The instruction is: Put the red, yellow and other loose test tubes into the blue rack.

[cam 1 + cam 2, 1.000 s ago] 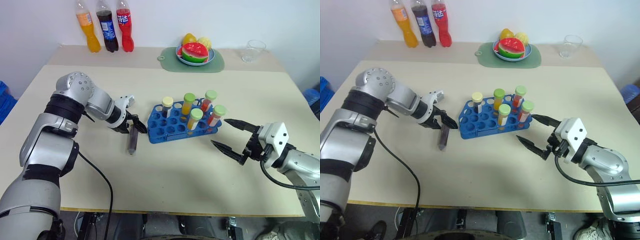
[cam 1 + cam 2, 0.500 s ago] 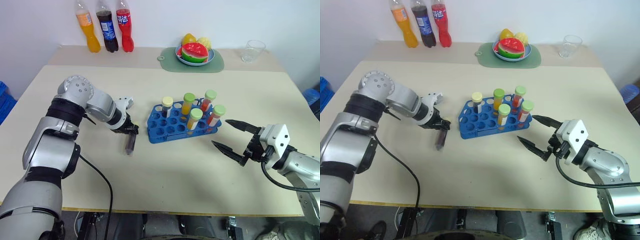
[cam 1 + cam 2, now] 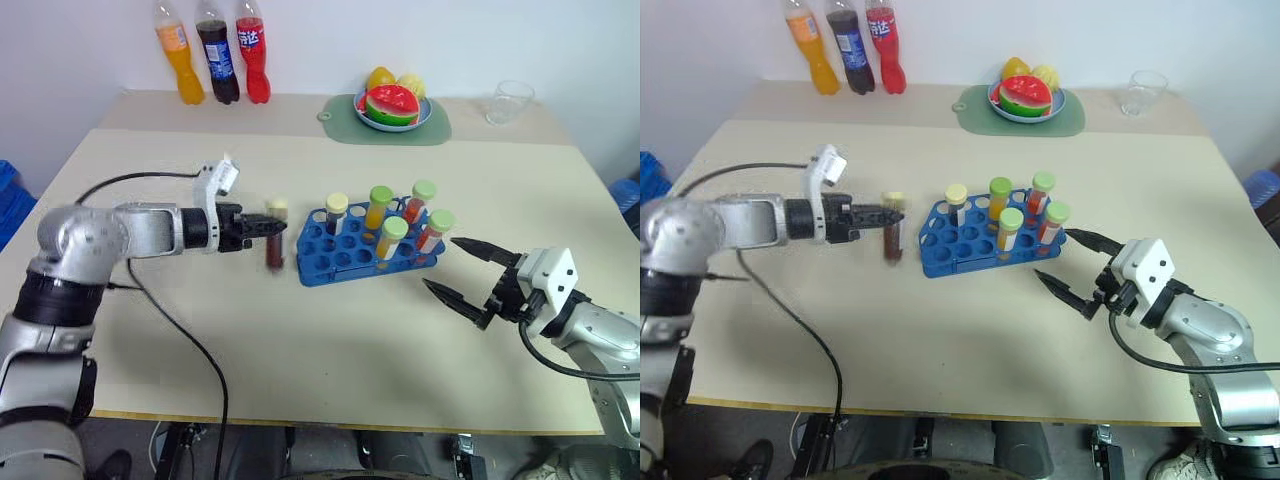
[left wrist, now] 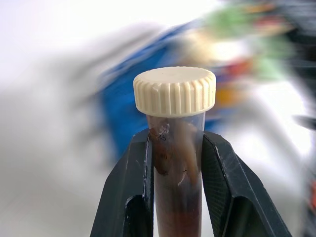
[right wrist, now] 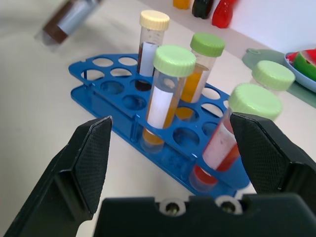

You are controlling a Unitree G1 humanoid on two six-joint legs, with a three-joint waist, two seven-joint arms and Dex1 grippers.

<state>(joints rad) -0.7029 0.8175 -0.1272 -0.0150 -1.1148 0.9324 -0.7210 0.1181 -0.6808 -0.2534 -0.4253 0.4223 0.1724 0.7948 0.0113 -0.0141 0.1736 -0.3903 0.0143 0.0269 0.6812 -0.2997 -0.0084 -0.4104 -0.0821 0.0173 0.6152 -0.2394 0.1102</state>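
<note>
While left claw (image 3: 272, 226) grips tube (image 3: 275, 246), rack (image 3: 330, 262) waits.

Beige table (image 3: 330, 330) against a white wall (image 3: 100, 40) (plain).

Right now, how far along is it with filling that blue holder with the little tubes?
Nearly finished, it seems. Five capped tubes already stand upright in the blue rack. The left hand is shut on a sixth, a dark brown tube with a cream cap, held clear of the table just beside the rack. What is left is lowering it into an empty hole. The right hand waits open beside the rack, holding nothing.
</note>
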